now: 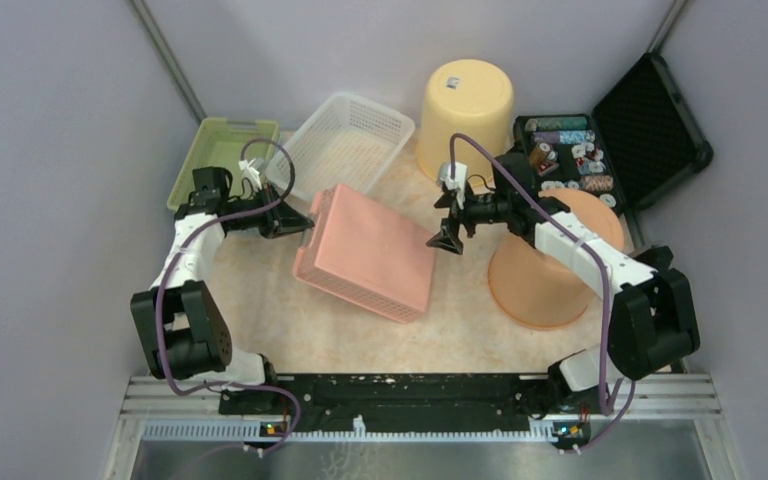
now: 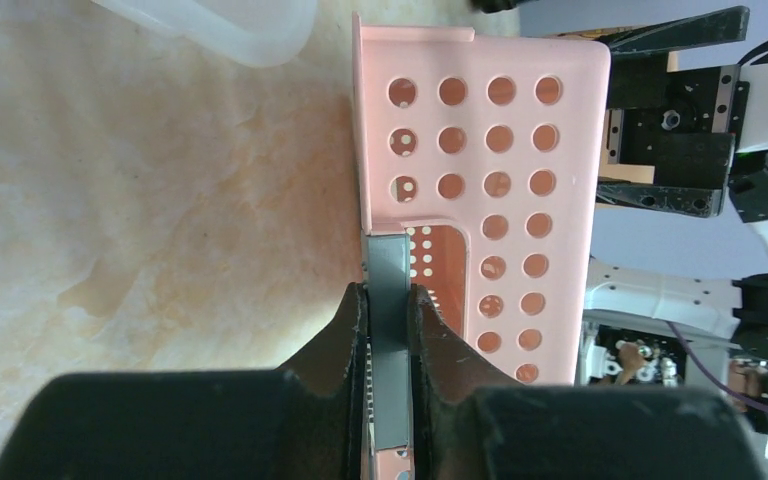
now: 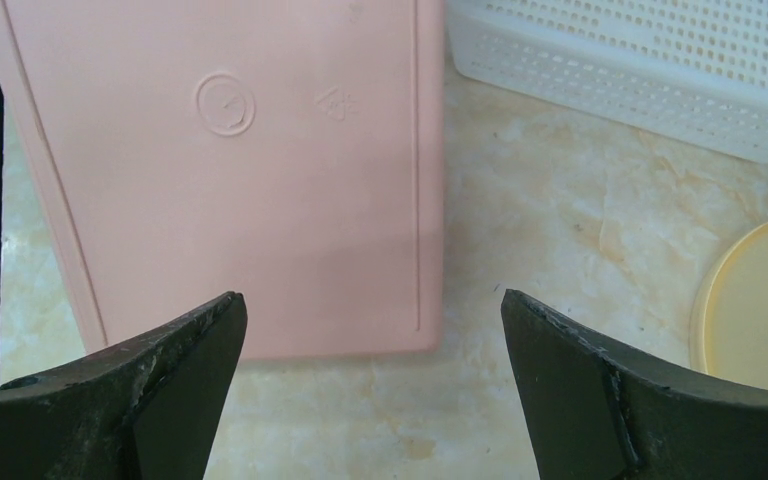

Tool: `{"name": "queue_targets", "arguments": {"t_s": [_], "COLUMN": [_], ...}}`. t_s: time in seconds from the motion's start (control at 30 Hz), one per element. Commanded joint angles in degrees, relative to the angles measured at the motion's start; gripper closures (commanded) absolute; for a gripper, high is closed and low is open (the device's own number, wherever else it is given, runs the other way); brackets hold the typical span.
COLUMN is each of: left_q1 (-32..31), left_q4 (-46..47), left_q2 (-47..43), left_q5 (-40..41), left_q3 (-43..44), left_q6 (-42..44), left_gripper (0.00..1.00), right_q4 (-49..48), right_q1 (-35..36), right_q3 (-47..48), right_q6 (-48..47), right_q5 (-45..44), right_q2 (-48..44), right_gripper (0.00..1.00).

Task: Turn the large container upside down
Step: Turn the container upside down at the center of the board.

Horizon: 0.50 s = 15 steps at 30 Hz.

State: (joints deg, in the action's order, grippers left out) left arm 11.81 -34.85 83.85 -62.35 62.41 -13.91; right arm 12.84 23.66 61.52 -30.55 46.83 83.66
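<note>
the left gripper (image 2: pixel 388 300) has its fingers (image 2: pixel 350 335) pressed onto the thin edge of the pink container (image 2: pixel 480 150) at the handle cut-out in one short wall, one finger on each side of that edge. the perforated wall stands upright in the left wrist view, with its rim flange towards the table (image 2: pixel 140 220). the right gripper (image 3: pixel 370 300) is spread wide and holds nothing; it hangs above one corner of the container's flat base, whose moulded marks face upward in the right wrist view. in the top view the pink container (image 1: pixel 365 250) lies at the centre of the table (image 1: pixel 260 310) with the solid base up and the open side down, the left gripper (image 1: pixel 295 222) at its left end and the right gripper (image 1: pixel 447 238) at its right edge. whether the gripped end is raised off the table cannot be determined. a white mesh basket (image 1: pixel 350 140) sits just behind the container, with a green tray (image 1: pixel 222 150) to its left. a yellow bucket (image 1: pixel 465 105) stands base up at the rear. an orange bucket stands base up under the right arm, beside an open black case (image 1: pixel 600 140).
</note>
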Motion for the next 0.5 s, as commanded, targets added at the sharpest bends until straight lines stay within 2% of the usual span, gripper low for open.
{"name": "queue_targets", "arguments": {"t_s": [0.0,0.47], "left_q1": [0.3,0.3], "left_q4": [0.3,0.7], "left_q2": [-4.0,-6.4], "left_q5": [1.9,5.5], "left_q3": [-1.0,-6.0], "left_q6": [6.2,13.4], "left_gripper": [0.85,0.82], "right_q4": [0.9,6.3], "right_q1": [0.1,0.1], "right_q3": [-1.8,-5.8], "right_q6": [-4.5,-7.2], "right_q5": [1.0,-0.9], "right_q2": [-3.5,-10.0], "right_gripper": [0.01,0.01]}}
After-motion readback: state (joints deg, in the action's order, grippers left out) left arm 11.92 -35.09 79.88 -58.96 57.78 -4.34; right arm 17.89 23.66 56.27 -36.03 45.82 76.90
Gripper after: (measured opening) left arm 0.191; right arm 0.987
